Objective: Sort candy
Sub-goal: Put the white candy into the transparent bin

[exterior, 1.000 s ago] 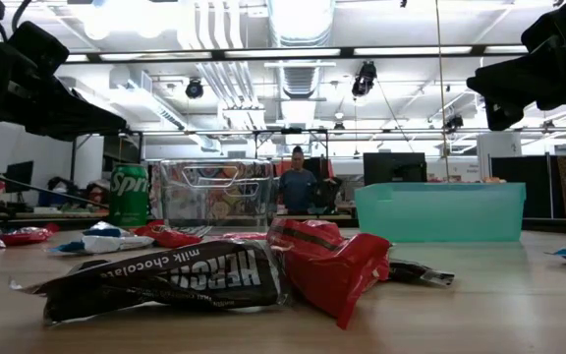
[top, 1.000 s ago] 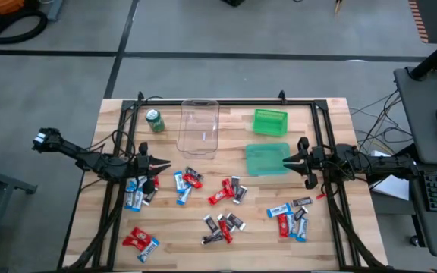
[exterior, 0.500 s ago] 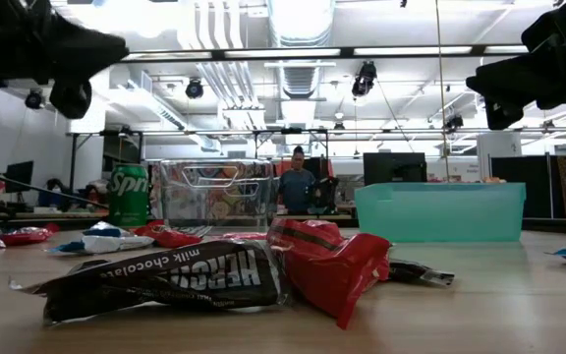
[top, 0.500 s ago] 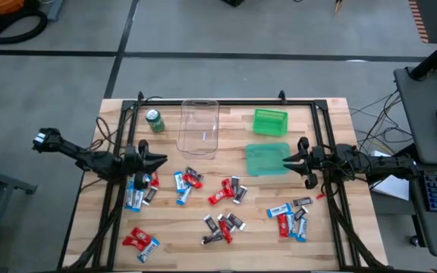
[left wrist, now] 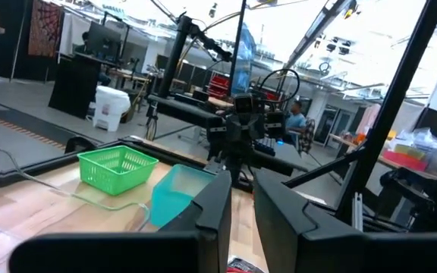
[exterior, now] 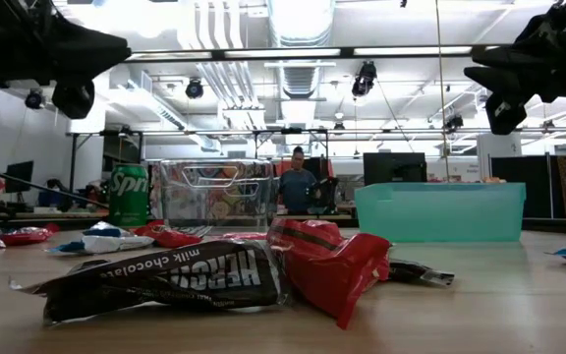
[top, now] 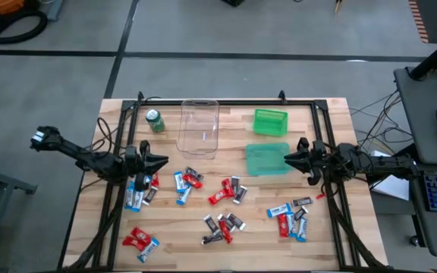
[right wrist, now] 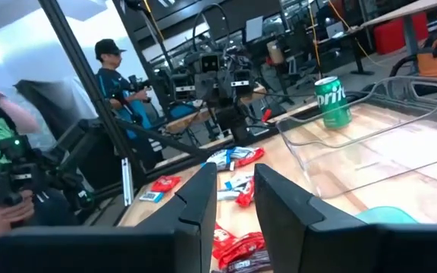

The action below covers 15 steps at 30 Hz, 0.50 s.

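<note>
Candy (top: 226,191) lies scattered over the tabletop (top: 332,121) in loose clumps. One clump of blue-and-white and red bars sits just beside the left gripper (top: 161,161), another past the right gripper (top: 287,161) toward the near edge, and more lie between the two arms. Both grippers hover above the wood. Each has its fingers only narrowly parted and nothing between them, as my two wrist views confirm. Risks as I judge them:

1. The bars overlap and the colours are mixed in every clump, so a descent into a clump could pinch two wrappers at once and carry the wrong colour into a container.
2. With the fingers this close together, a drop may land on top of a bar and shove it aside rather than straddle it, so I should open wider before going down.
3. The right gripper's tip is just beside the teal bin (top: 266,159), and a careless swing could nudge it toward the green basket (top: 270,121).
4. The wrappers look glossy, so a slip during the carry seems possible.

The clear container (top: 198,127) and the soda can (top: 155,120) stand beyond the left gripper, apart from it.
</note>
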Each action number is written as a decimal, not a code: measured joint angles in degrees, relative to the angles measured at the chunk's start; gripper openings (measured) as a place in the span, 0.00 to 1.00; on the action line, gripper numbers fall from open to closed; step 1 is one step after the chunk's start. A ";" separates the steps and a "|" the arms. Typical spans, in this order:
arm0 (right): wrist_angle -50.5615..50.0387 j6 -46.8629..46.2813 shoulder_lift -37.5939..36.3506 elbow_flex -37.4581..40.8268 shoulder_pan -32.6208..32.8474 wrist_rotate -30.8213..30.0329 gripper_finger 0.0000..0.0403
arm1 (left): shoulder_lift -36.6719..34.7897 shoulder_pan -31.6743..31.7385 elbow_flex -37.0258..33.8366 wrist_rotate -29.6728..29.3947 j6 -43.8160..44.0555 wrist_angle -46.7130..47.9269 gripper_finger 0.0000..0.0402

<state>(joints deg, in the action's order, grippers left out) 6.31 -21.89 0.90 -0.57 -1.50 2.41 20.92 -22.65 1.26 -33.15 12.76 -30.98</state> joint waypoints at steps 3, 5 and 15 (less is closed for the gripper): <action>0.00 -0.09 0.01 0.01 0.00 0.01 0.21 | 1.77 0.02 0.00 -0.56 3.58 0.49 0.10; 0.00 -0.11 0.01 0.00 0.00 -0.01 0.21 | 3.55 0.00 0.00 -0.02 5.51 -0.57 0.10; 0.26 -16.44 0.04 0.02 -0.01 -3.92 0.18 | 20.01 -2.90 12.45 3.26 35.43 12.51 0.10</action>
<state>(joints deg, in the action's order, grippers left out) 6.57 -38.33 0.94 -0.56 -1.50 -1.52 40.92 -25.56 13.71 -29.89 48.19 -18.47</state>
